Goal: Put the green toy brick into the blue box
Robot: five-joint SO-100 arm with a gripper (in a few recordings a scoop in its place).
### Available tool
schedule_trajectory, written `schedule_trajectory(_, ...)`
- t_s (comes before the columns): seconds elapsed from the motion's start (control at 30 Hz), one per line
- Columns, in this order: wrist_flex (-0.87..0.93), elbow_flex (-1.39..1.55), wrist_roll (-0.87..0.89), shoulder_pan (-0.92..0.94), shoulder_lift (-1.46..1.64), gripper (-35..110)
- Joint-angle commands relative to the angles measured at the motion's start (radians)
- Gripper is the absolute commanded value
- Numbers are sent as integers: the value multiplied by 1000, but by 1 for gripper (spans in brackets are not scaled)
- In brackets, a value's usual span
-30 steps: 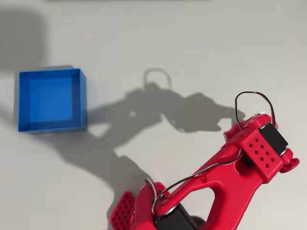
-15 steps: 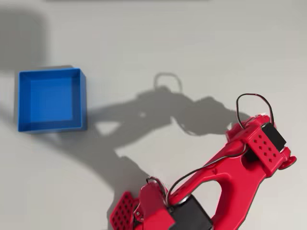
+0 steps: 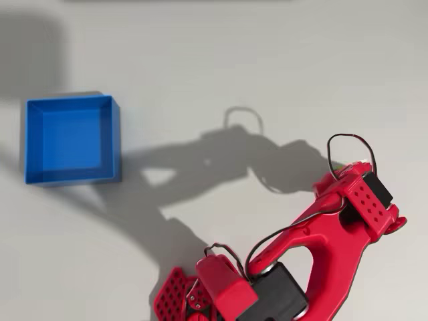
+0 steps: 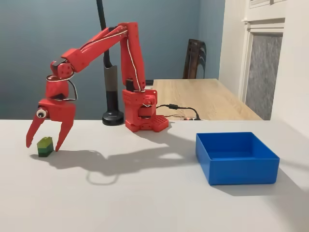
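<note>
In the overhead view the blue box (image 3: 72,138) sat open and empty at the left of the pale table (image 3: 267,60). The red arm (image 3: 328,241) reached from the bottom edge toward the right side, its bulk covering whatever lay beneath its far end, and its shadow stretched across the middle of the table toward the box.

In the fixed view the arm (image 4: 96,46) bent over from its base (image 4: 142,113) and the gripper (image 4: 45,144) pointed down at the left of the table (image 4: 145,193), fingers spread wide. The green toy brick (image 4: 45,147) rested on the table between the two fingertips, which straddled it without visibly touching it. The blue box (image 4: 236,157) stood well apart at the right of this view.

The step in hand looked like the grasp. To do it well, the gripper would need to stay centred over the brick, with the tips low by its sides, and close evenly so that neither finger nudged so small a piece sideways. A straight lift should come before any swing toward the box.
</note>
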Motion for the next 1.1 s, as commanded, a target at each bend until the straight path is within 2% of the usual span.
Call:
schedule_trajectory(0.0, -14, 6, 17, 23, 8, 20)
schedule_trajectory(0.3, -18, 9, 18, 8, 9, 3)
schedule_trajectory(0.53, 3, -18, -2, -28, 12, 0)
schedule_trajectory(1.07, 400, -325, 17, -206, 31, 0)
